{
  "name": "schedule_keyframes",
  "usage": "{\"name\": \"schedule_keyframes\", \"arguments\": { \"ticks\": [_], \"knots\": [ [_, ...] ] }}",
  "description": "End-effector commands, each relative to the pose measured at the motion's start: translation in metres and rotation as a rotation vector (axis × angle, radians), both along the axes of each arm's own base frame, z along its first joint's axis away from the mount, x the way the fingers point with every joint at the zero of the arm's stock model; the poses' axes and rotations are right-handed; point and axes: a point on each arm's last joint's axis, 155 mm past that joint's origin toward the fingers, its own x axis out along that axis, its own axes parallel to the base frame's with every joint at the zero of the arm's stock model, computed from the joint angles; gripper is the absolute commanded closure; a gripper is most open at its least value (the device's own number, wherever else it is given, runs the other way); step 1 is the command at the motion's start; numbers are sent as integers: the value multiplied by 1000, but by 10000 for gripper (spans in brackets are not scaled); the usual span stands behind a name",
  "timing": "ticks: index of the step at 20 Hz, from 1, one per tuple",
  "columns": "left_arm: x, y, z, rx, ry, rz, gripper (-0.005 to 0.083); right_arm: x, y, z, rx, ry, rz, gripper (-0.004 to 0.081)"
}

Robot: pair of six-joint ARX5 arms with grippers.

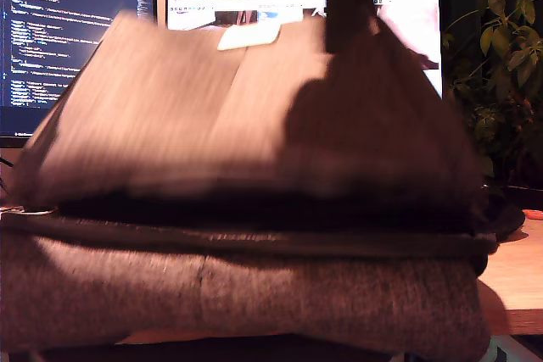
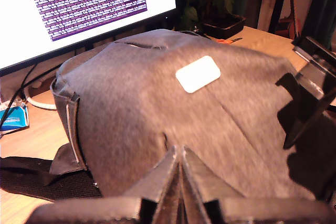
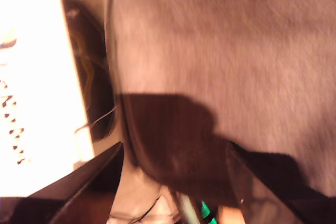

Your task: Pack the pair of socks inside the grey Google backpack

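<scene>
Just beyond the tips of my first gripper (image 2: 178,153), the grey Google backpack (image 2: 157,114) swells up as a soft grey mound, its pale patch (image 2: 198,74) further out past the fingers. Those fingers look pressed together with no gap between them, and I judge they hold nothing, clear above the top flap, though the cloth at the very tips is blurred. My second gripper (image 3: 173,182) has its 2 dark fingers spread wide, with nothing between them but the backpack's shadowed edge; it is released. In the exterior view the flap (image 1: 170,116) is raised, with a dark mouth (image 1: 254,209) gaping under it above the lower body of the bag, and a dark arm (image 1: 352,2) coming down to its top edge.

The pair of socks shows in none of the 3 views; I cannot tell whether it is already inside or lies somewhere hidden.

The backpack is a heavy, limp thing: the woven cloth will sag and fold wherever it is not held, so the flap will likely drop unless held. The stiffer zip edging looks the better place to grip it. The socks, by their nature, should be light and squashy, easy to pinch across the middle of the bundle.
</scene>
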Motion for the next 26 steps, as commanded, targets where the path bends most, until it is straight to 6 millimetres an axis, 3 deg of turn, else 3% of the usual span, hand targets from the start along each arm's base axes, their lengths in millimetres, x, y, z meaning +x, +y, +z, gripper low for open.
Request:
{"name": "schedule_keyframes", "arguments": {
  "ticks": [1,3,4,5,7,9,11,14,16,22,26],
  "knots": [
    [1,-1,6,-7,-13,1,795,0,4,12,54,-7,-23,205],
    [3,-3,4,0,-8,1,795,7,16,18,121,-25,-53,220],
    [5,-5,2,6,-5,1,795,12,23,22,158,-36,-68,282],
    [9,-8,0,16,-7,3,795,22,31,28,211,-56,-97,409],
    [21,-13,3,34,-43,11,795,46,51,47,343,-111,-143,741],
    [40,-18,6,34,-75,40,795,80,67,76,507,-188,-216,783],
    [62,-19,17,6,-124,78,795,122,68,109,674,-269,-333,783],
    [90,-15,44,-88,-205,116,795,184,46,163,907,-408,-494,783],
    [107,-11,53,-127,-238,114,795,213,23,186,977,-493,-554,783],
    [148,20,40,-121,-224,181,795,272,-71,186,954,-593,-740,783],
    [159,47,35,-112,-209,233,795,284,-132,177,954,-613,-870,783]
  ]
}}
